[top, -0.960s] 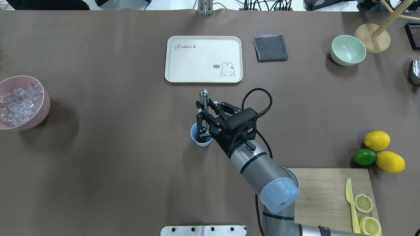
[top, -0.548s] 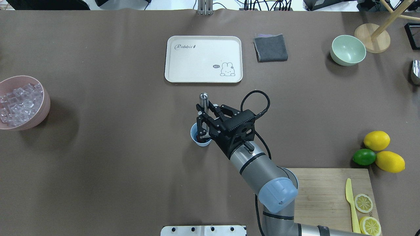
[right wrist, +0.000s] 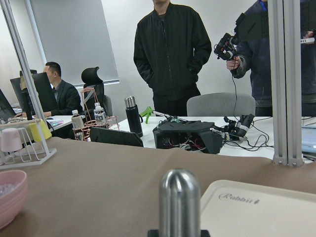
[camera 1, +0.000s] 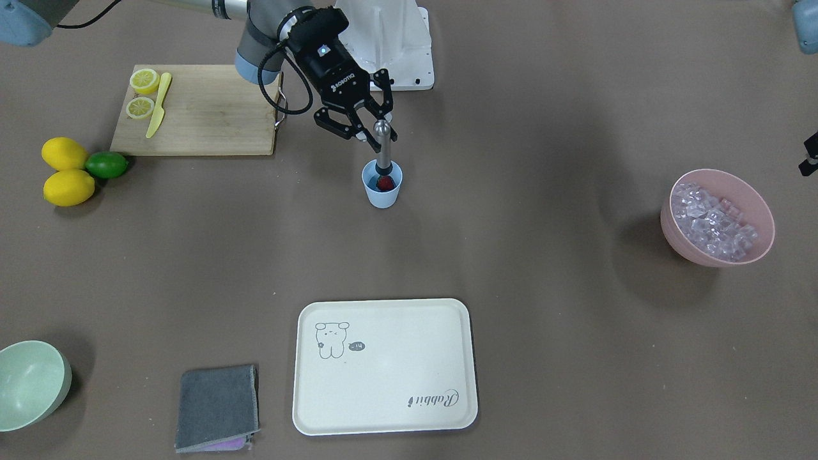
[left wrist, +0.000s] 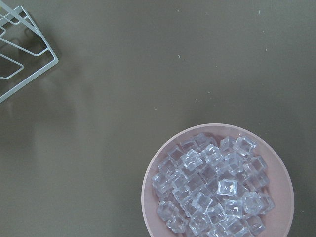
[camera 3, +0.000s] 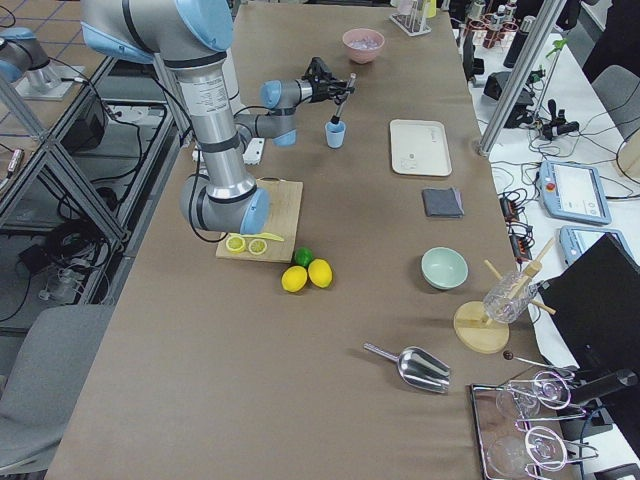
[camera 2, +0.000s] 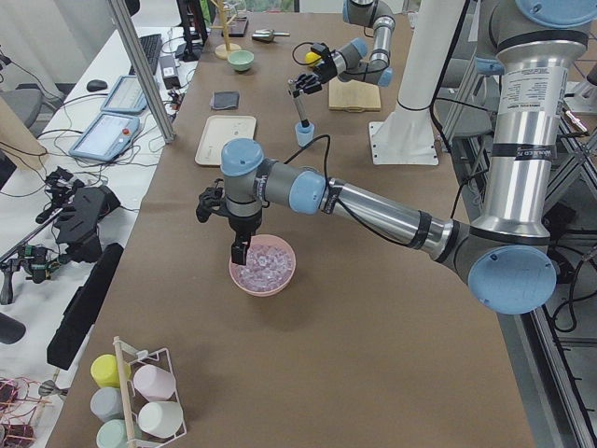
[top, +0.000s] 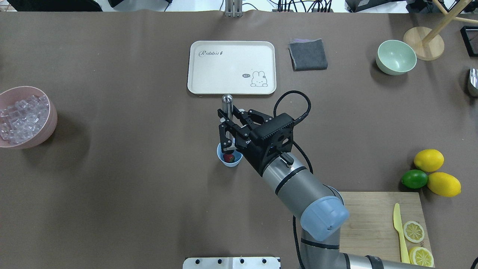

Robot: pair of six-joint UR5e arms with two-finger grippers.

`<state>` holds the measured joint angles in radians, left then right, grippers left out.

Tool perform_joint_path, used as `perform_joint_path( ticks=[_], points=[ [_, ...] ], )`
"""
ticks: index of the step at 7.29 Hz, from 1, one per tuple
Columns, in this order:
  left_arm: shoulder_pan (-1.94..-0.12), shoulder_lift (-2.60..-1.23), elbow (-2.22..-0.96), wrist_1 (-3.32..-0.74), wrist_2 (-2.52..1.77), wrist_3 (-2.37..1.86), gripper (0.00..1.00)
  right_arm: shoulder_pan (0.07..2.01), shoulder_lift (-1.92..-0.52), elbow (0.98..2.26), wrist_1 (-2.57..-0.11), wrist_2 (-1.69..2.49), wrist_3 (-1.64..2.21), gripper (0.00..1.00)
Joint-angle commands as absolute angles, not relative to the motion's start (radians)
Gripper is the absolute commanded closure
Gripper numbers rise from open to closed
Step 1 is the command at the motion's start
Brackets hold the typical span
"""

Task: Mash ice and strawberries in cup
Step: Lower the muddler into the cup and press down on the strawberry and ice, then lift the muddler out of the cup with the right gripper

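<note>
While right gripper (camera 1: 379, 135) clamps muddler (camera 1: 383, 153), tip in cup (camera 1: 382, 195) with strawberry (camera 1: 385, 184)

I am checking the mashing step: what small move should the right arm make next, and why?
Probably press the muddler straight down: the right gripper is shut on it, its tip stands inside the cup above the strawberry, which looks whole.

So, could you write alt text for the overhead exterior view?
The right end effector holds a steel muddler in a light blue cup containing a red strawberry. A pink bowl of ice sits at the left edge.
</note>
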<state>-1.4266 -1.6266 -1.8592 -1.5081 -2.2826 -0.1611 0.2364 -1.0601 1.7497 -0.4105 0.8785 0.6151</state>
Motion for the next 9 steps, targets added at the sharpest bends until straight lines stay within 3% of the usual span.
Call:
perform_joint_path(
  ticks=[1, 3, 6, 9],
  points=[
    [-1.428, -1.621, -1.859, -1.509, -2.281, -0.161, 0.03, 0.29, -1.057, 1.878, -0.569, 0.911, 0.649, 1.0],
    [-1.427, -1.626, -1.856, -1.509, -2.281, -0.161, 0.03, 0.474, -1.109, 1.878, -0.697, 1.103, 0.777, 1.0],
    [-1.433, -1.625, -1.885, -1.511, -2.252, -0.161, 0.03, 0.927, -1.097, 1.869, -1.164, 1.759, 0.882, 1.0],
    [-1.433, -1.618, -1.917, -1.514, -2.252, -0.161, 0.03, 0.998, -1.097, 1.7, -1.369, 1.999, 0.882, 1.0]
  ],
)
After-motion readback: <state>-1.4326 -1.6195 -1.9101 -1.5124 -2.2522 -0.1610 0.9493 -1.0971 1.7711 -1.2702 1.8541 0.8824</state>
